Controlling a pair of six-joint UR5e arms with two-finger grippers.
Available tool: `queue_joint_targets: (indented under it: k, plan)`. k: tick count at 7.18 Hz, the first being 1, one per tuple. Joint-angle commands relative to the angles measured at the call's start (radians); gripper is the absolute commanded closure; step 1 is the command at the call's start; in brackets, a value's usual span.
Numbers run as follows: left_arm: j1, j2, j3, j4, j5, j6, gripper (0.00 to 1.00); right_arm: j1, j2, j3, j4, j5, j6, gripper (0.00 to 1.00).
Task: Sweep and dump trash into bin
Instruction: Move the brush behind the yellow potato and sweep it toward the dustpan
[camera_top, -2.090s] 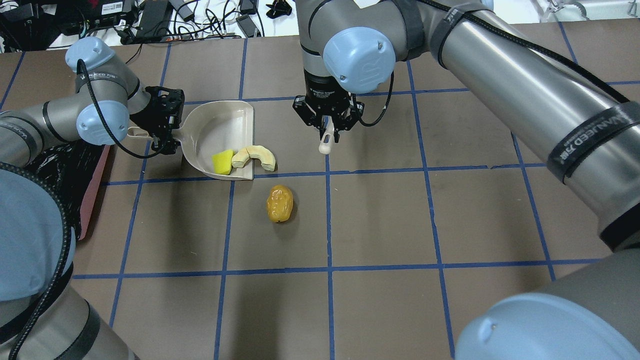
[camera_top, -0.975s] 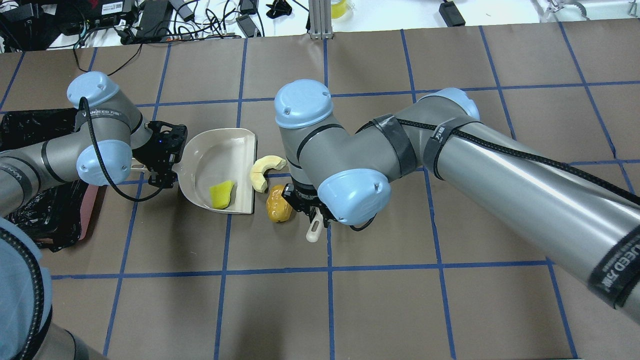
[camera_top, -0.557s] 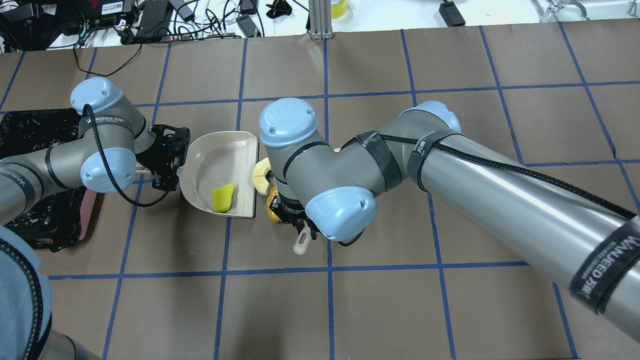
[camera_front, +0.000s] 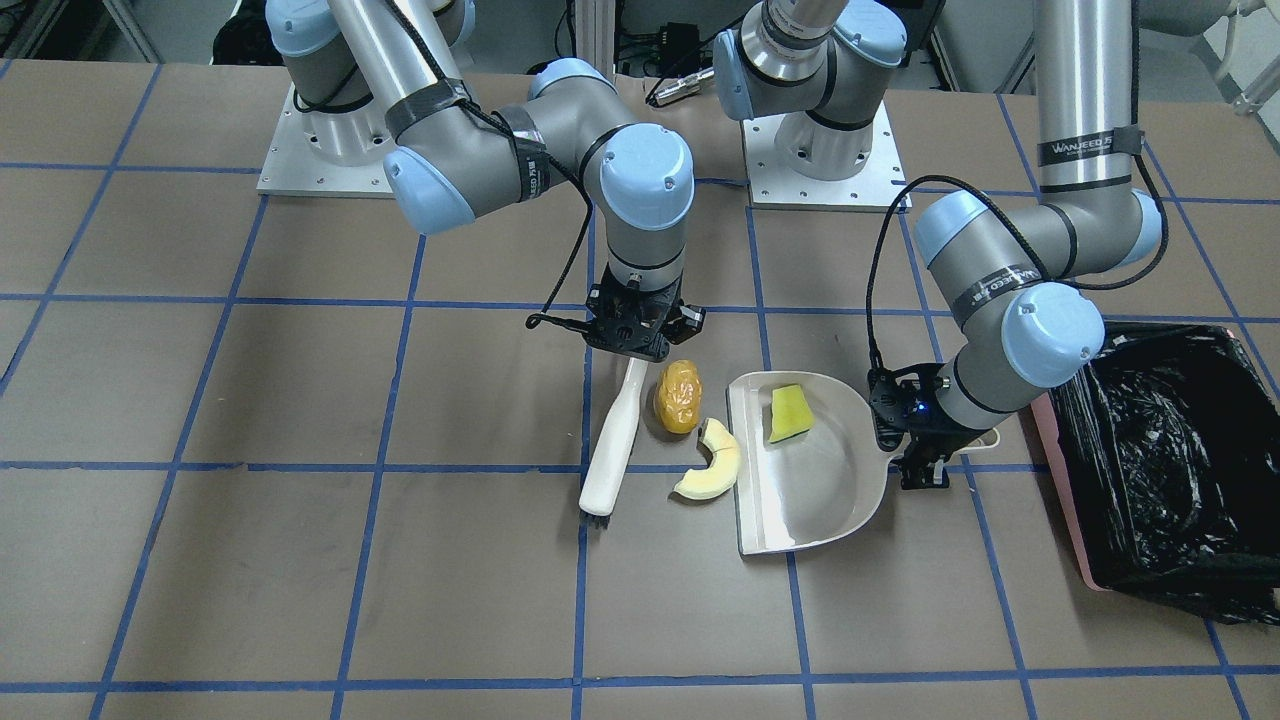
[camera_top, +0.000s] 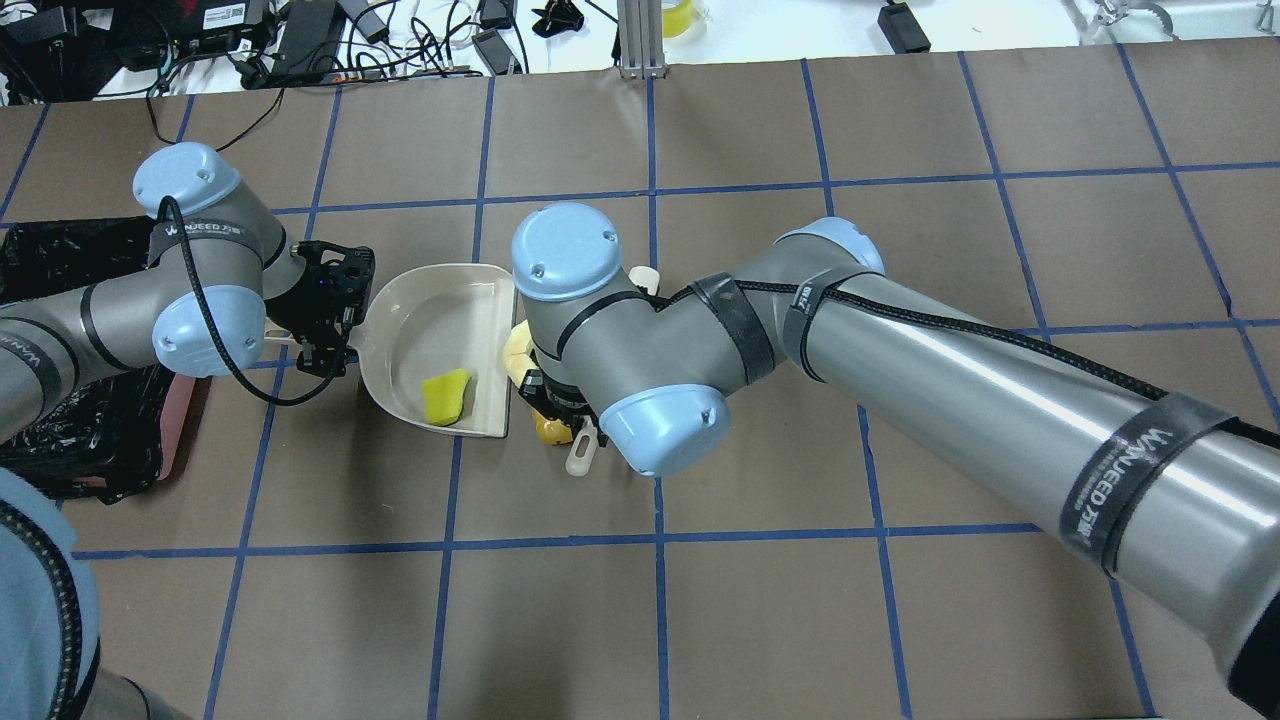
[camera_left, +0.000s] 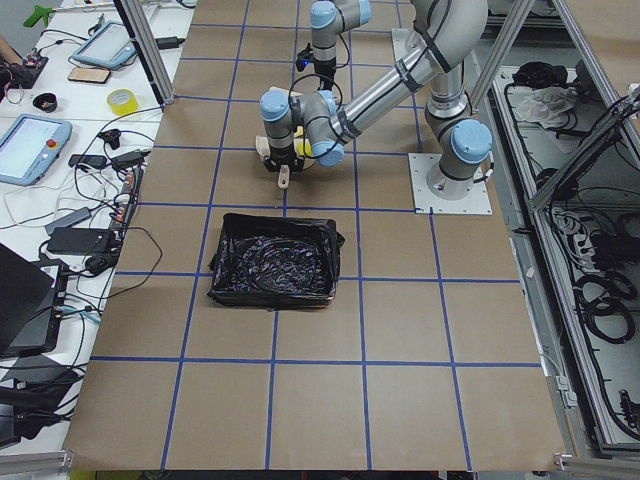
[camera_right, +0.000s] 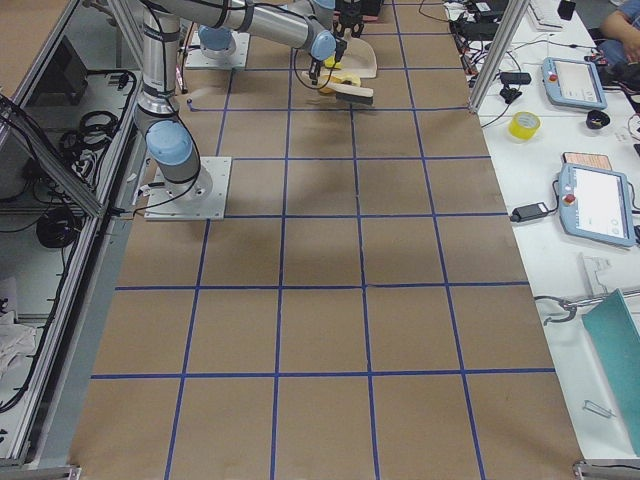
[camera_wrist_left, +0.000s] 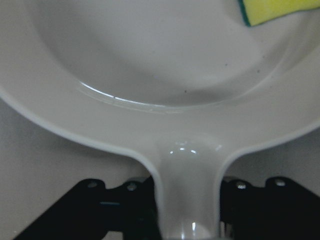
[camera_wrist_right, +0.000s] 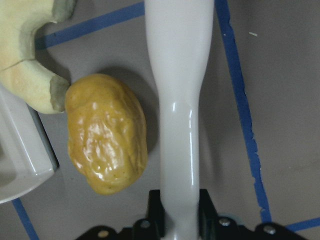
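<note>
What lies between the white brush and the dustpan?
In the front-facing view, the orange-brown lump and the pale crescent slice lie between brush and dustpan.

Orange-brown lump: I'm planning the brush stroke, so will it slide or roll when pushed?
The orange-brown lump looks rounded and egg-shaped, so it will probably roll or veer off the brush. Its glossy skin suggests it may slip. The dustpan lip could stop it.

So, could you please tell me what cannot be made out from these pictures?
Overhead view: the right arm hides most of the lump and the crescent.
Right wrist view: the top edge cuts off the brush bristles.
Left wrist view: the fingers of the left tool at the dustpan handle are dark, cut by the bottom edge.
Side views: trash too small.
</note>
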Motion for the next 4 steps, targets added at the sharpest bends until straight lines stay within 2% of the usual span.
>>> queue_joint_targets:
  k: [1,4]
  plan:
    - [0.0,0.003,0.001,-0.002,0.001,-0.007,1.0,0.029,0.009,0.005,-0.004,0.0,-0.025,1.0]
    - [0.0,0.003,0.001,-0.002,-0.007,-0.008,1.0,0.077,0.061,-0.056,-0.007,0.003,-0.013,1.0]
